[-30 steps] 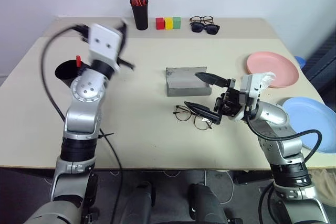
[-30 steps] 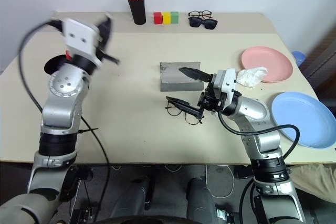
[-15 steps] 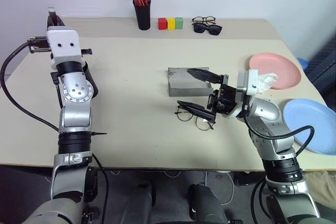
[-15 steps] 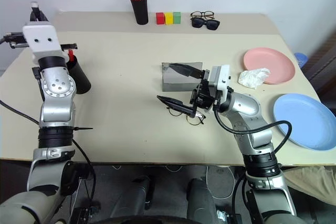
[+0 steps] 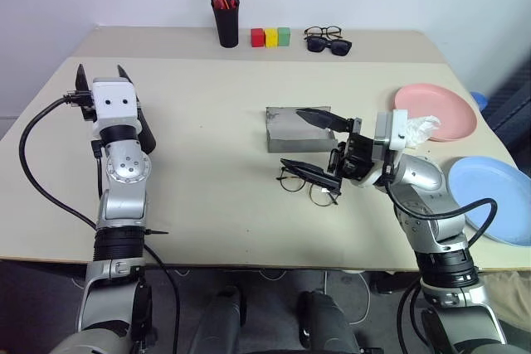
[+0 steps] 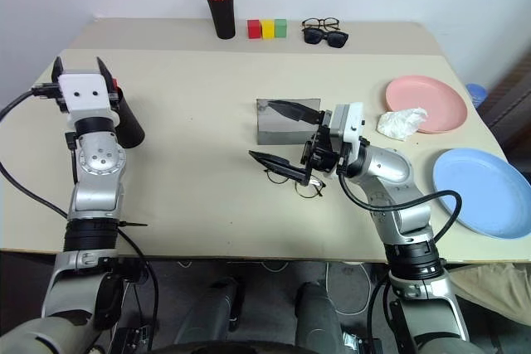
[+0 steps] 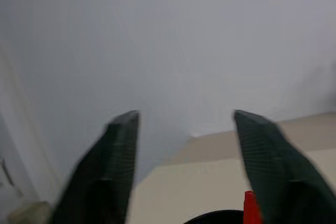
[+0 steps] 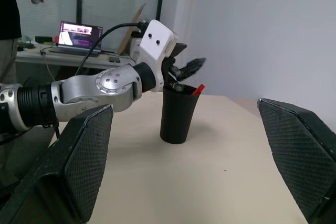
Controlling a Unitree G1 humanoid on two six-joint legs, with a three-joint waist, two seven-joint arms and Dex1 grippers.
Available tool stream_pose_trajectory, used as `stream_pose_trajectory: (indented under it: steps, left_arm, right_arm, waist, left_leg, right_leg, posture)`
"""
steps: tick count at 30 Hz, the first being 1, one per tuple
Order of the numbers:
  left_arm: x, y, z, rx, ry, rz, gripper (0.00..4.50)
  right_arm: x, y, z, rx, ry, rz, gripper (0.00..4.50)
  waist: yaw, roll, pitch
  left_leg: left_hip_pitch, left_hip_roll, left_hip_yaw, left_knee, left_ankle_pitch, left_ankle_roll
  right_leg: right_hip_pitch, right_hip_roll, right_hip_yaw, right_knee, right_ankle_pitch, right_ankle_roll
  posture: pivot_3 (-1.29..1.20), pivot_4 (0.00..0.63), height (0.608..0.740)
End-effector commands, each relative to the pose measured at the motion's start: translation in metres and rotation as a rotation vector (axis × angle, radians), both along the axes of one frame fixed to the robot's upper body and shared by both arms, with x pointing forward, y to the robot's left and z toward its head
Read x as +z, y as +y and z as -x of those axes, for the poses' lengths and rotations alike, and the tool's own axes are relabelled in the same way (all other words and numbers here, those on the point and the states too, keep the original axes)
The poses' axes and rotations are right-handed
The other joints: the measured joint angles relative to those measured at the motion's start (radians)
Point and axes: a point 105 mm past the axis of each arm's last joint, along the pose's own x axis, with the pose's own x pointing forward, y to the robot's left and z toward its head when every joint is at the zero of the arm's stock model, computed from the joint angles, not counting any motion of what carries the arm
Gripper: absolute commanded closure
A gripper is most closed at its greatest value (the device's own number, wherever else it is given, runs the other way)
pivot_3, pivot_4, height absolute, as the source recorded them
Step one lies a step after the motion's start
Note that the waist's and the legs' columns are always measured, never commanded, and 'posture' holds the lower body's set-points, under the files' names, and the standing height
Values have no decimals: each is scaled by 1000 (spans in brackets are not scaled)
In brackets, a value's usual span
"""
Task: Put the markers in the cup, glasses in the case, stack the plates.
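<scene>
Fingers first: your left fingers (image 5: 99,75) stand apart just above the black cup (image 8: 176,115) and grip nothing. You can see a red cap (image 8: 198,89) poking up from the cup's rim. The cup stands near the left edge of the desk (image 5: 207,172).

Your right fingers (image 5: 313,143) are spread wide and point to the left, with nothing between them. One finger hangs over the grey case (image 5: 289,128), which lies shut near the middle of the desk. The other finger hangs over the thin wire glasses (image 5: 305,186). That finger does not touch the frame. The glasses lie on the desk just in front of the case, on the side nearer you.

The pink plate (image 5: 435,110) rests near the right edge of the desk, and a crumpled white paper (image 6: 400,121) lies on its near rim. The blue plate (image 5: 492,197) lies closer to the front right corner, apart from the pink one, and part of it sticks out past the desk edge. The plates are not stacked.

Along the back edge you see a slim black pot (image 5: 226,24) with red and orange pens, three small blocks (image 5: 270,36) in red, yellow and green, and two more pairs of glasses (image 5: 323,39).
</scene>
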Motion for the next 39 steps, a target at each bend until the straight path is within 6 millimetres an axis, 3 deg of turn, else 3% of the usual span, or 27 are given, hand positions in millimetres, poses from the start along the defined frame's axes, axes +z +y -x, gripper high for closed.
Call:
stream_pose_trajectory:
  steps: [1, 4, 6, 8, 11, 15, 21, 25, 28, 32, 39]
  left_arm:
    - [23, -39, -6, -207, -7, 1, 1676]
    - [27, -68, -20, -371, 128, -20, 1676]
    - [20, -121, -31, -685, 362, -169, 1676]
    - [15, -154, -36, -878, 538, -207, 1676]
    - [12, -179, -41, -1009, 667, -265, 1676]
    - [-26, -218, -35, -1191, 923, -509, 1676]
    - [-55, -231, -30, -1315, 1094, -654, 1676]
    - [-65, -234, -38, -1291, 1163, -689, 1676]
    - [-71, -237, -44, -1256, 1177, -712, 2529]
    - [-73, -243, -44, -1264, 1179, -740, 4479]
    - [-74, -251, -40, -1309, 1176, -767, 4479]
  right_arm:
    - [8, -12, 4, -51, -38, -2, 0]
    - [6, -19, 6, -93, -32, 6, 0]
    - [5, -28, 8, -136, -15, 9, 0]
    - [1, -36, 11, -185, -1, 31, 0]
    - [-8, -45, 13, -239, 37, 64, 0]
    - [-23, -65, 21, -338, 122, 120, 0]
    - [-37, -89, 36, -470, 213, 177, 0]
    - [-46, -105, 52, -555, 258, 210, 0]
    - [-47, -112, 59, -605, 261, 215, 0]
    - [-46, -114, 64, -636, 259, 207, 0]
    - [-48, -111, 66, -650, 260, 202, 0]
  waist:
    - [1, 0, 0]
    - [-1, 0, 0]
    - [0, -1, 0]
    - [1, -1, 0]
    - [-5, -1, 0]
    - [-10, 0, 0]
    - [-6, -1, 1]
    - [3, -1, 1]
    - [3, -1, 1]
    - [-1, -2, 1]
    - [1, -2, 1]
  left_leg:
    - [0, 0, 0, 0, 0, 0]
    - [-1, 0, 0, 1, 0, 0]
    - [-1, 0, 0, 1, 0, 0]
    - [-1, 0, 0, 1, 0, 0]
    - [-2, 0, 1, 1, 0, 0]
    - [-1, 0, 0, -1, 0, 0]
    - [-3, 1, 1, 0, 0, 0]
    - [-4, 1, 0, 1, 0, 1]
    - [-6, 0, 1, 4, -1, 2]
    - [-7, -1, 2, 7, -3, 5]
    - [-8, -1, 1, 10, -4, 5]
  right_leg:
    - [0, 0, 0, 0, 0, 0]
    - [0, 0, 0, 0, 0, 0]
    - [0, 0, 0, 0, 0, 0]
    - [0, 0, -1, 0, 0, 0]
    - [0, 0, 0, -2, -1, 0]
    - [-1, 0, -1, -1, -1, 0]
    - [-2, 0, -1, -1, -3, -3]
    - [-2, 0, -1, -2, -5, 1]
    - [-1, -2, -2, -3, -6, 2]
    - [-1, -3, -2, -3, -6, 3]
    - [-1, -4, -3, -3, -6, 3]
  posture:
    - [0, 150, 740]
    - [0, 150, 740]
    - [0, 150, 740]
    - [0, 150, 740]
    - [0, 150, 740]
    - [0, 150, 740]
    - [0, 150, 740]
    - [0, 150, 740]
    - [0, 150, 740]
    - [0, 150, 740]
    - [0, 150, 740]
